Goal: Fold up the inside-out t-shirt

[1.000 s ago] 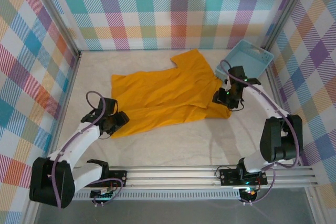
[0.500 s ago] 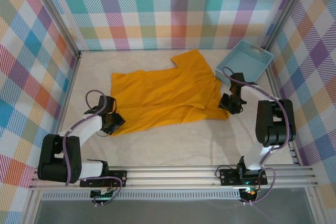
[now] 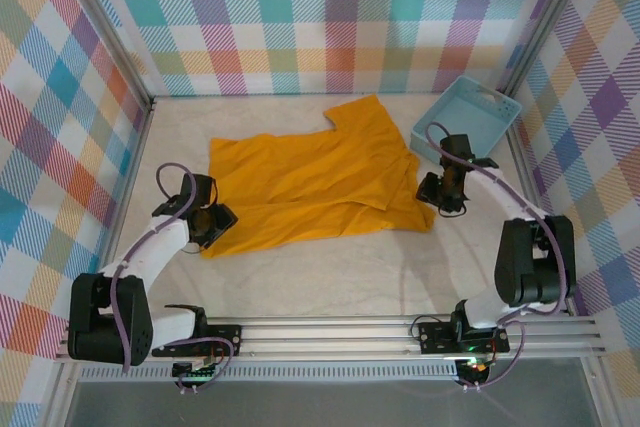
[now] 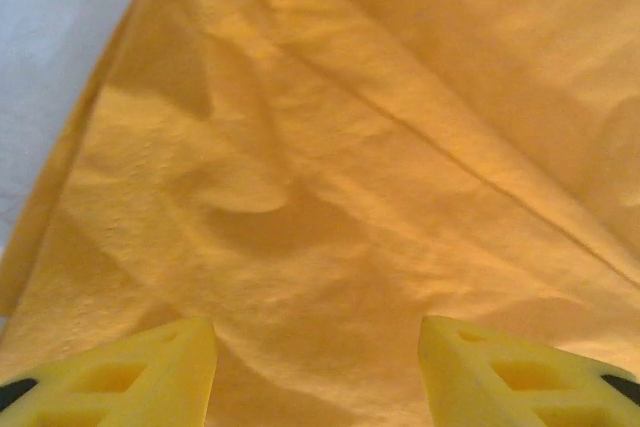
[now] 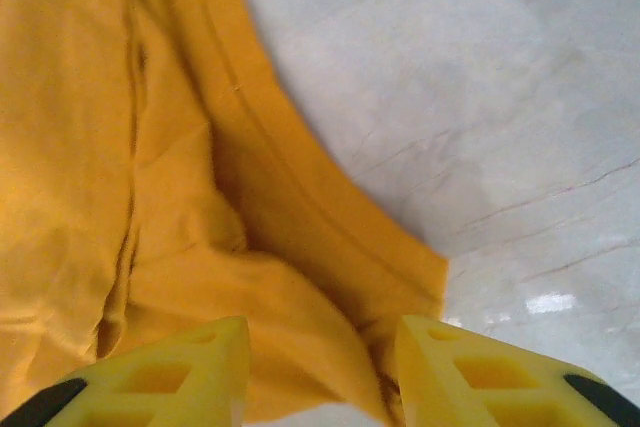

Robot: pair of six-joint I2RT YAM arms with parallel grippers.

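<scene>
Over on the left, the left gripper (image 3: 212,219) sits low on the near left corner of the inside-out t-shirt (image 3: 310,182). From its wrist camera the two yellow fingers (image 4: 130,367) stand well apart, with the wrinkled orange cloth (image 4: 350,147) lying loose between them, nothing pinched. The shirt is spread plain face up across the middle of the pale table (image 3: 330,277), one sleeve pointing to the far wall. On the right, the right gripper (image 3: 434,191) is down at the shirt's near right corner. Its jaws are parted too, and a bunched fold of the hem (image 5: 300,277) rises between its fingers (image 5: 180,362) without being clamped. Just beyond it, in the far right corner, sits a light blue basket (image 3: 470,117), close beside the shirt's edge.
</scene>
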